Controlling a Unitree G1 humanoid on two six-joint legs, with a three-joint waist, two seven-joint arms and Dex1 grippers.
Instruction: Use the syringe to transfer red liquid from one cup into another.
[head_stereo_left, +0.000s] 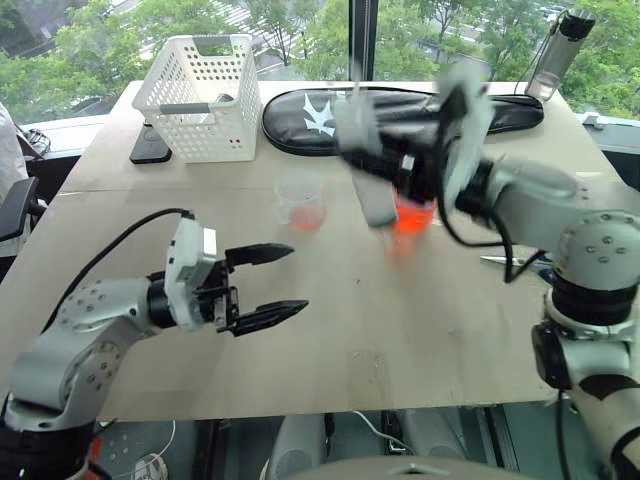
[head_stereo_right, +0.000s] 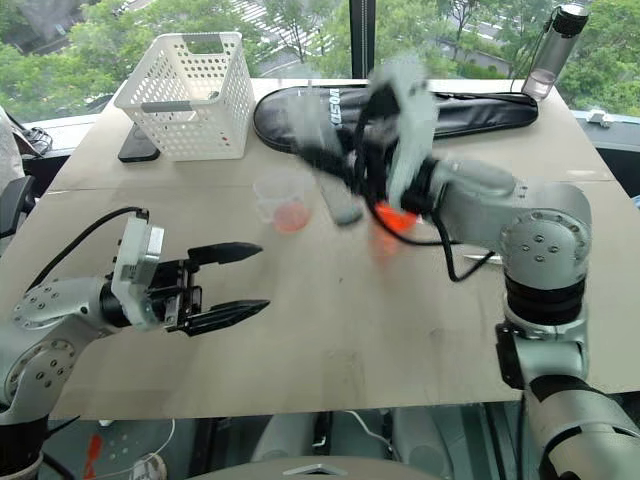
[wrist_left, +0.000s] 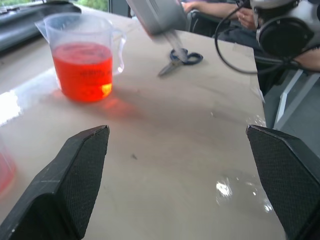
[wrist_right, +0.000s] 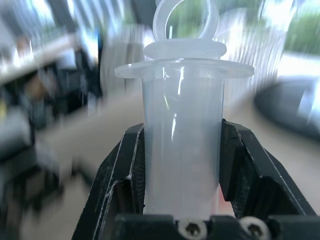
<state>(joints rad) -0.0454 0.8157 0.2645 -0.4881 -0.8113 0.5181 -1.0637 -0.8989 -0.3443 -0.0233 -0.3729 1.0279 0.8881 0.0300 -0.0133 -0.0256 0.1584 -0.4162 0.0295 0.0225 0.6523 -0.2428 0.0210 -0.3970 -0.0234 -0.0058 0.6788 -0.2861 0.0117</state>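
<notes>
A: status on the right gripper (wrist_right: 182, 165)?
B: clenched on the barrel of the large clear plastic syringe (wrist_right: 182, 135), just under the flange. plunger ring sits against the flange, so it looks pushed in and I'd guess it holds nothing yet

A: where is it relative to the cups?
B: in the air above the larger clear plastic beaker with red liquid (wrist_left: 82, 62), heavily blurred. the barrel grip leaves the plunger ring free, probably for the other hand

A: left gripper (head_stereo_left: 265, 287)?
B: released, fingers wide apart, holding nothing, low over the pale wooden table (head_stereo_left: 400, 330) and pointing right, in front of the cups

A: target cup?
B: smaller clear plastic beaker (head_stereo_left: 299, 200), upright near the big one toward the robot's left, with a little red liquid in the bottom

A: risk?
B: blue-handled scissors (wrist_left: 181, 57) lie to the right of the big beaker, so watch the swing
</notes>
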